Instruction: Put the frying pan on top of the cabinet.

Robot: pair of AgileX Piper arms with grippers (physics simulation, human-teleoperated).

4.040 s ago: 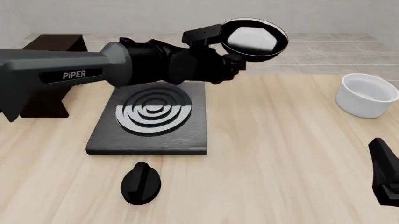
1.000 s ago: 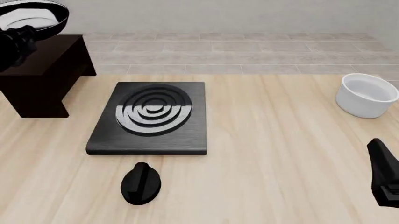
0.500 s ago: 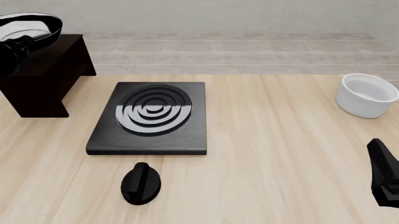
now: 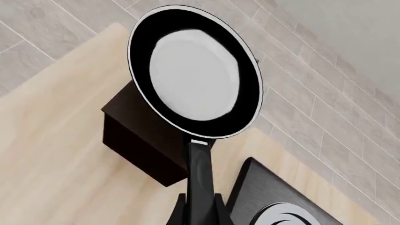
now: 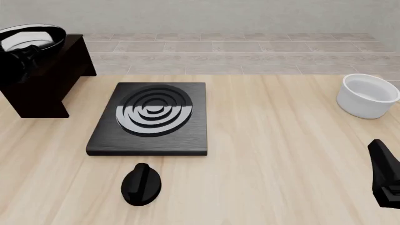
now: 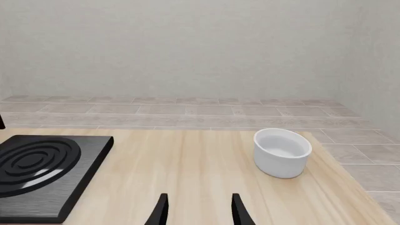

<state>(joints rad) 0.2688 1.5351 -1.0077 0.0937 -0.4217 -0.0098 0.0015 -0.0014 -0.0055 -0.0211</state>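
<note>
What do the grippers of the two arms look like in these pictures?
Both are glossy black. The right gripper has two thin, slightly curved fingers; in the front view only a dark angular part shows. Of the left gripper, narrow black fingers show. No cables or markings are visible.

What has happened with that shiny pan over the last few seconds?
The left pincer, gripping the frying pan by its handle, carried it from right of the stove plate leftward to over the cabinet, then lowered it slightly. The bowl, knob and right pincer stayed put.
</note>
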